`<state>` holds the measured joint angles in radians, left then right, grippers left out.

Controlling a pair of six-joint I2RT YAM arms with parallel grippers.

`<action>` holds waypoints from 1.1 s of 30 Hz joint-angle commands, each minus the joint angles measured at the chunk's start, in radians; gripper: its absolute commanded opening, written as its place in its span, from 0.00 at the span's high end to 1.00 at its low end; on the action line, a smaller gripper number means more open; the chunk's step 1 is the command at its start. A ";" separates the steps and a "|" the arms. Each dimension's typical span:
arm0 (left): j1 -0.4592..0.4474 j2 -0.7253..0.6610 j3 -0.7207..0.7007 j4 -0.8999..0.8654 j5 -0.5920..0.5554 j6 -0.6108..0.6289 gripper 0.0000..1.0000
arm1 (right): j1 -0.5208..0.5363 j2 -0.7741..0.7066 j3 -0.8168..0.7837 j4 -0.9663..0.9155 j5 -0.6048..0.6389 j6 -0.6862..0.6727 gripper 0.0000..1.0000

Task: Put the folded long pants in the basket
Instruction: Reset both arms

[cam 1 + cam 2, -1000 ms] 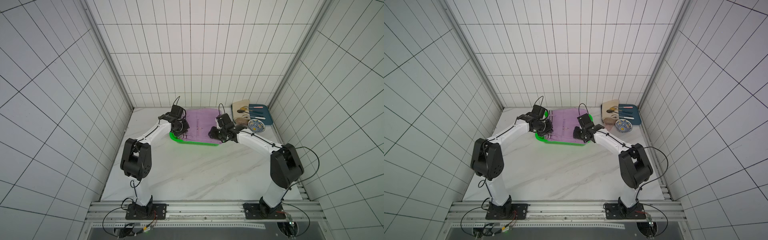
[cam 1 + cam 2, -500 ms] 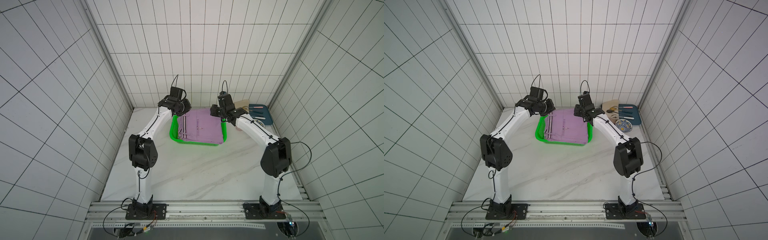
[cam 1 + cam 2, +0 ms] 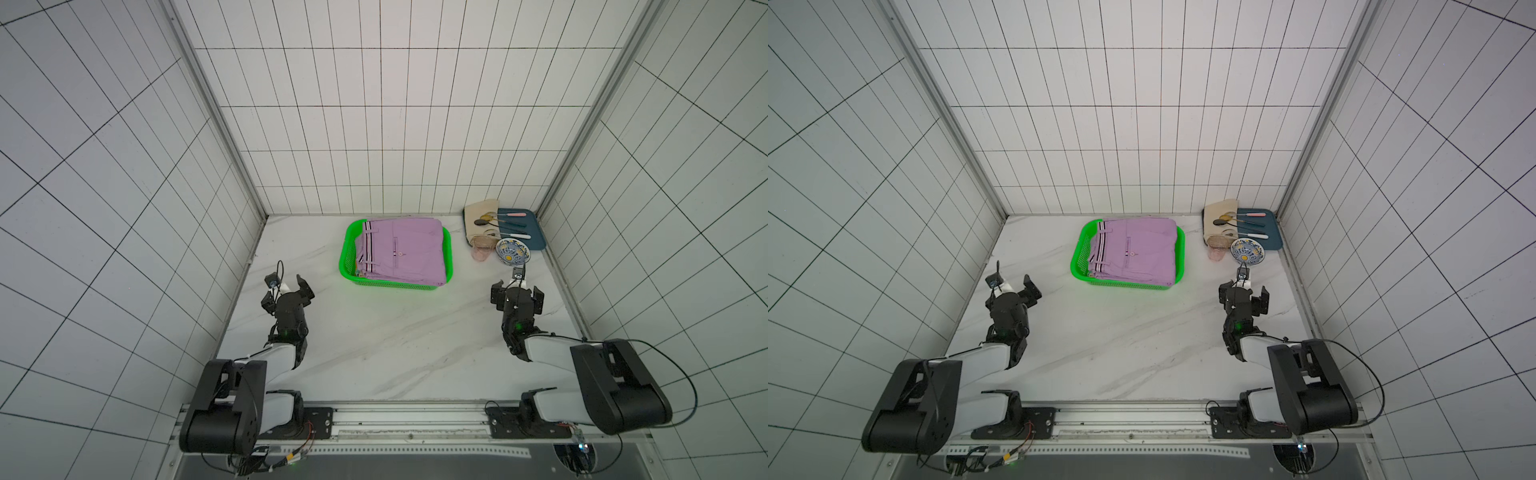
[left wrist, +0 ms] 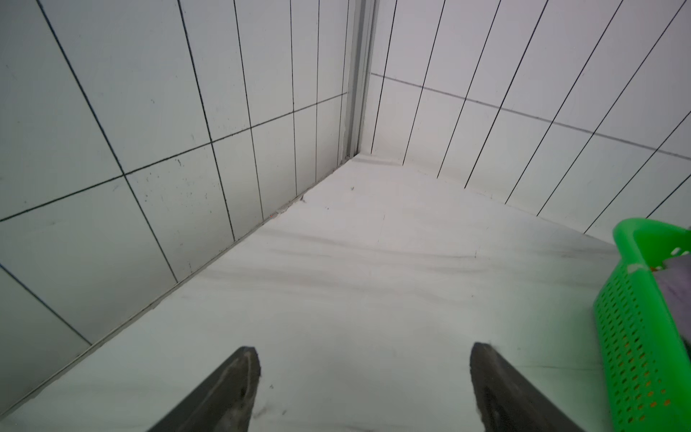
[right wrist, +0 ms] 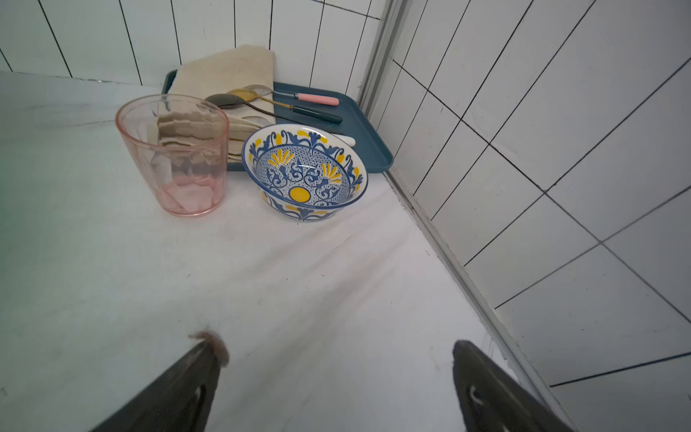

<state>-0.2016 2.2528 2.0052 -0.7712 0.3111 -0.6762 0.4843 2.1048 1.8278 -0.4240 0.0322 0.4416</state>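
The green basket (image 3: 395,283) (image 3: 1121,284) stands at the back middle of the table. The folded long pants fill it, and the lilac pair with a striped waistband (image 3: 403,253) (image 3: 1138,251) lies on top. My left gripper (image 3: 291,286) (image 3: 1016,286) hangs open and empty near the left wall, in front of the basket's left corner. In the left wrist view the left gripper (image 4: 364,349) has its jaws wide apart over bare table, with the basket wall (image 4: 632,336) beside it. My right gripper (image 3: 517,291) (image 3: 1244,289) (image 5: 336,342) is open and empty near the right wall.
At the back right lie a dark blue tray (image 3: 536,241) (image 5: 370,149) and a cream cloth (image 3: 478,216) with cutlery. In front of them stand a pink glass (image 3: 481,251) (image 5: 175,157) and a patterned bowl (image 3: 513,251) (image 5: 304,172), just ahead of the right gripper. Tiled walls close three sides.
Both arms have drawn back from the basket toward the front of the table. The lilac pants that lay between the grippers now rest in the basket.
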 commanded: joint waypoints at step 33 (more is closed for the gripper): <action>0.128 -1.043 -1.772 1.543 -0.758 0.426 0.06 | -0.185 -0.855 -1.570 1.250 0.569 -0.469 0.01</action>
<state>-0.0853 1.2217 0.2146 0.6189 -0.5110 -0.2859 0.3450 1.1419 0.3035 0.6613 0.5896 -0.0086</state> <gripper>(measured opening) 0.945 0.992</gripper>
